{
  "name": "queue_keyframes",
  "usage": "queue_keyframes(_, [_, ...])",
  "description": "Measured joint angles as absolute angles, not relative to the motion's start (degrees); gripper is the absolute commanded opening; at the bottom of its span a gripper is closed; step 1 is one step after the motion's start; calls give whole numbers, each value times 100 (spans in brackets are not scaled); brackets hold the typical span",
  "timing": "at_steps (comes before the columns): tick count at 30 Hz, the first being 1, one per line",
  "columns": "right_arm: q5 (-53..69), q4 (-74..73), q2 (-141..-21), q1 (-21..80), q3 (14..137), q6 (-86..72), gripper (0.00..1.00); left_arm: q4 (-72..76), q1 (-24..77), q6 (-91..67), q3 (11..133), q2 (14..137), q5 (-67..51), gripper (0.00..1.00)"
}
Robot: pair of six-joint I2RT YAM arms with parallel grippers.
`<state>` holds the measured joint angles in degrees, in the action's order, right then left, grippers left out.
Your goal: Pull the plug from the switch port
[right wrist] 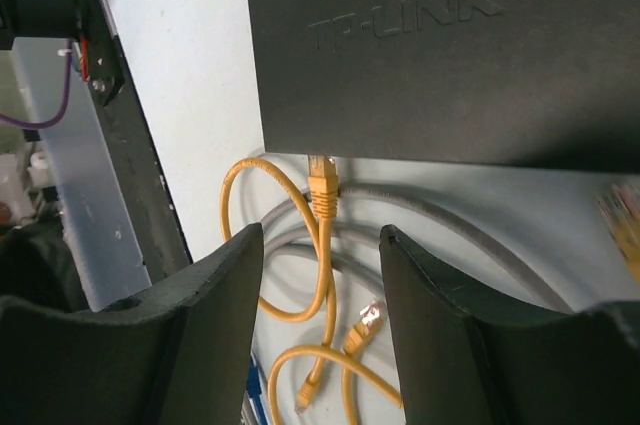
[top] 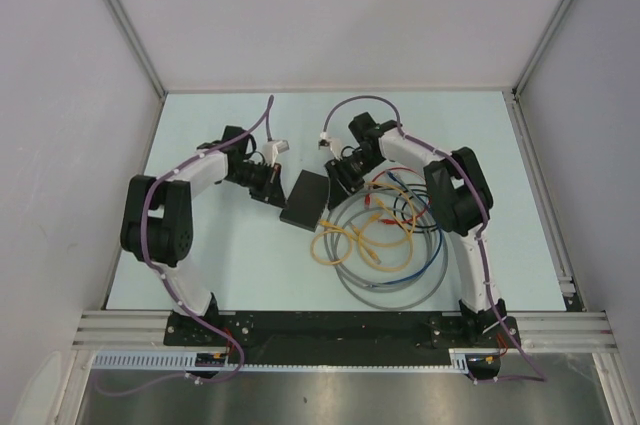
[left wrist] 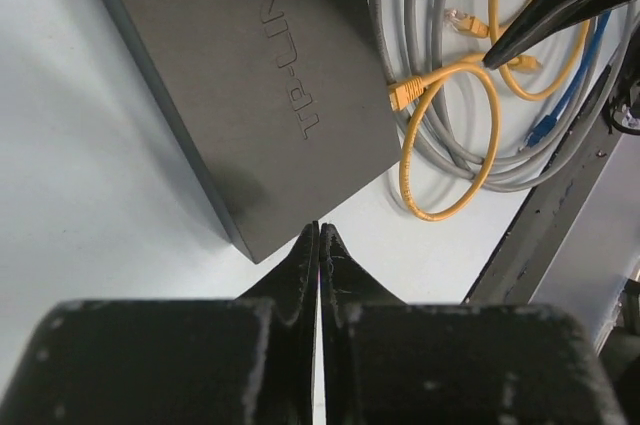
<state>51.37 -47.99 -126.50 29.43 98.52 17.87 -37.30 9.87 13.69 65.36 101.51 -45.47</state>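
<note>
Pale, matte tabletop [top: 250, 275] here, boxed in by plain white walls [top: 330, 15] on three sides, with a ribbed aluminium rail [top: 340, 328] running along the near edge behind both arms. The right claw [right wrist: 320, 240] is spread wide and empty. Just ahead of its tips sits the orange plug [right wrist: 322, 177], seated against the facing edge of the black switch [right wrist: 440, 55], neither finger touching it. Its orange cable [right wrist: 327, 275] trails back through the gap between the fingers, over grey cable [right wrist: 450, 217] looped on the surface beneath the claw. Across the switch, the left claw [left wrist: 318, 237] is pinched tight with nothing in it, tips right at the box's corner; contact there, I cannot tell. Beyond that claw, past the switch, a blue cable [left wrist: 545, 130] lies among the loops.
</note>
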Motion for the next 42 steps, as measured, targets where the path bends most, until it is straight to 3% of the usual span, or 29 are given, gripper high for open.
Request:
queue_keyframes(11, [5782,-4836,-13489,2952,10366,1798,60,-3813,1074,1400,6648,10779,-4552,3])
queue_keyframes(31, [6014,-4995,-13677,3063,10578,2091,38,-3813,1083,1376,6731,10884,-4622,3])
queue_keyframes(42, [6337,-5343,-13922,3179,10578,2233,40,-3798,1181,1337,6753,10943,-4713,4])
